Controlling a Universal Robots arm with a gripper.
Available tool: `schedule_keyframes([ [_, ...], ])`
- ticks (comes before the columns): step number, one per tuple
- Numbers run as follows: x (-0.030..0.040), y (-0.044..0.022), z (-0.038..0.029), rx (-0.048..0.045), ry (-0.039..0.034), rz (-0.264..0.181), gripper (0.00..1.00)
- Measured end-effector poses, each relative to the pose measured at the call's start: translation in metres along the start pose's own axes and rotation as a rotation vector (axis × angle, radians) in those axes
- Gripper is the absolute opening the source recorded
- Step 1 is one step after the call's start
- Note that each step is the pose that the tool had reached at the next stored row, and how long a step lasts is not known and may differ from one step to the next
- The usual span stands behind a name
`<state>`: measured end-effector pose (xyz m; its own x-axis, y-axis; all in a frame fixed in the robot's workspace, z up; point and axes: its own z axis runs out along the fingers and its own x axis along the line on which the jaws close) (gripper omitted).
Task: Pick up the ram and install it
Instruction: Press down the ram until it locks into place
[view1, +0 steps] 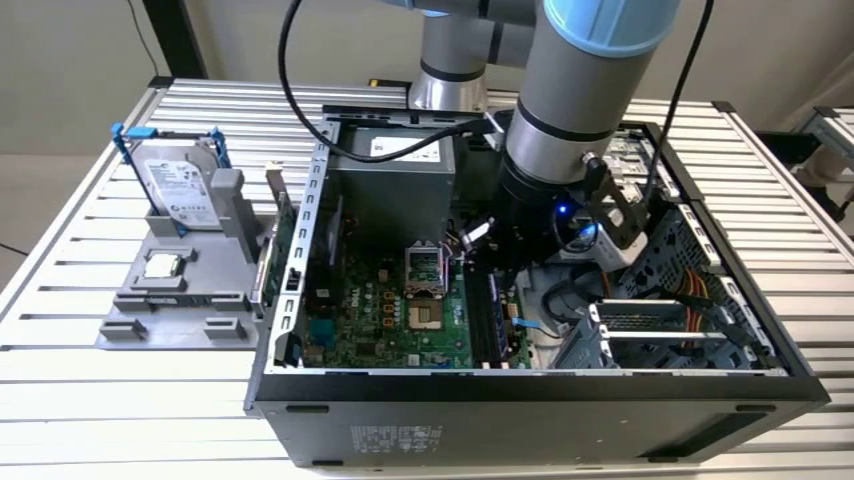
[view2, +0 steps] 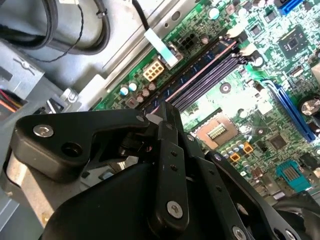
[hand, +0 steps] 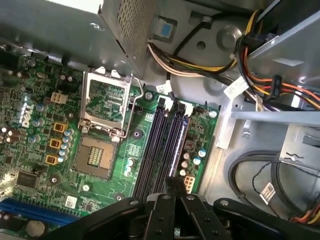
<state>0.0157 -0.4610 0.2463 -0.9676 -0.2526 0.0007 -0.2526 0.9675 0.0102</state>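
Observation:
The ram (view2: 195, 75) is a thin stick standing on edge in one of the long black slots (hand: 152, 150) of the green motherboard (view1: 387, 310), nearest the board's edge. In the first wrist view the ram (hand: 179, 145) runs out from under my black fingers. My gripper (view2: 162, 116) is shut, its tips closed on the stick's near part, and the part beneath the fingers is hidden. The gripper (hand: 173, 184) sits low over the slots. In the exterior view the arm (view1: 561, 150) reaches down into the open computer case.
A grey holder (view1: 147, 320) at the exterior view's left carries a silver hard drive (view1: 180, 185) and a small square chip (view1: 163, 265). Beside the slots are the open processor socket (hand: 102, 107), the power supply box (view1: 387, 180) and bundled cables (hand: 270, 85). Case walls (view1: 534, 385) surround the gripper.

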Motion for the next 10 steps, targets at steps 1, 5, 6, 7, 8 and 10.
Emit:
schedule_keyframes([
  [1,0.0000,0.0000,0.0000,-0.0001,0.0000,-0.008,0.00],
  [5,0.0000,0.0000,0.0000,-0.0001,0.0004,-0.046,0.00],
  [6,0.0000,0.0000,0.0000,-0.0001,0.0005,-0.055,0.00],
  [7,0.0000,0.0000,0.0000,-0.0001,0.0007,-0.065,0.00],
  [8,0.0000,0.0000,0.0000,-0.0001,0.0007,-0.075,0.00],
  [10,0.0000,0.0000,0.0000,-0.0004,0.0008,-0.092,0.00],
])
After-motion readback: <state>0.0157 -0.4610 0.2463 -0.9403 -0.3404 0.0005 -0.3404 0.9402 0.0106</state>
